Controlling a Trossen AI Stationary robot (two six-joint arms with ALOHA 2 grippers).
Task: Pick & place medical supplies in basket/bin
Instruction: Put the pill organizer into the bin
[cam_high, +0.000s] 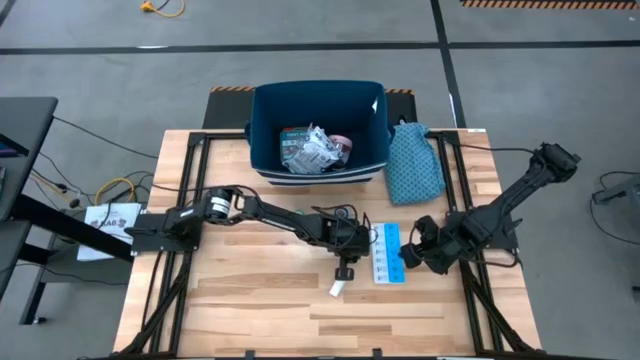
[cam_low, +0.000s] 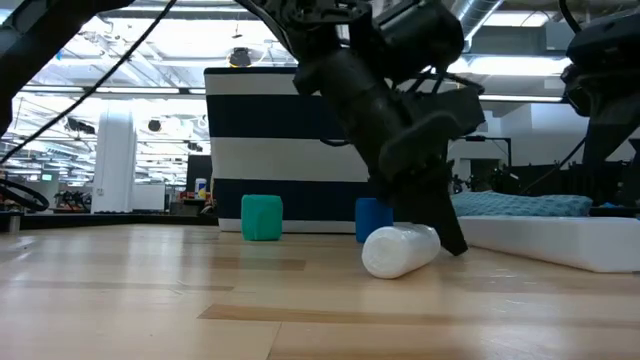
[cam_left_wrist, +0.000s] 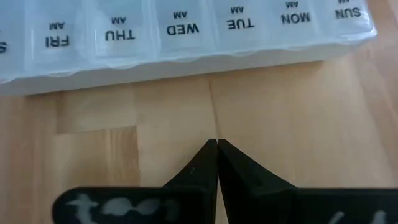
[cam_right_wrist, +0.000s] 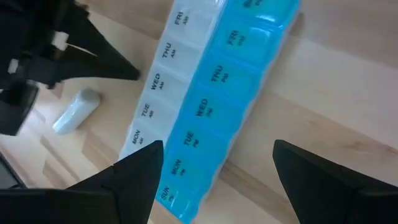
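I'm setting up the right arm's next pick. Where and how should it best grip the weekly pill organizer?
Probably from straight above, across the short width near the middle. The pill organizer lies flat on the table, long and narrow, so only its long edges fit between fingers. The right gripper hangs open over its SUN end. The white tube and the shut left gripper sit on the white side.

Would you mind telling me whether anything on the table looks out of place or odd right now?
Only one thing stands out: the small white tube lies on its side on the bare wood, just below the left gripper, whose fingers are shut and empty. The pill organizer lies flat beside them, between the two grippers, and nothing looks spilled or damaged.
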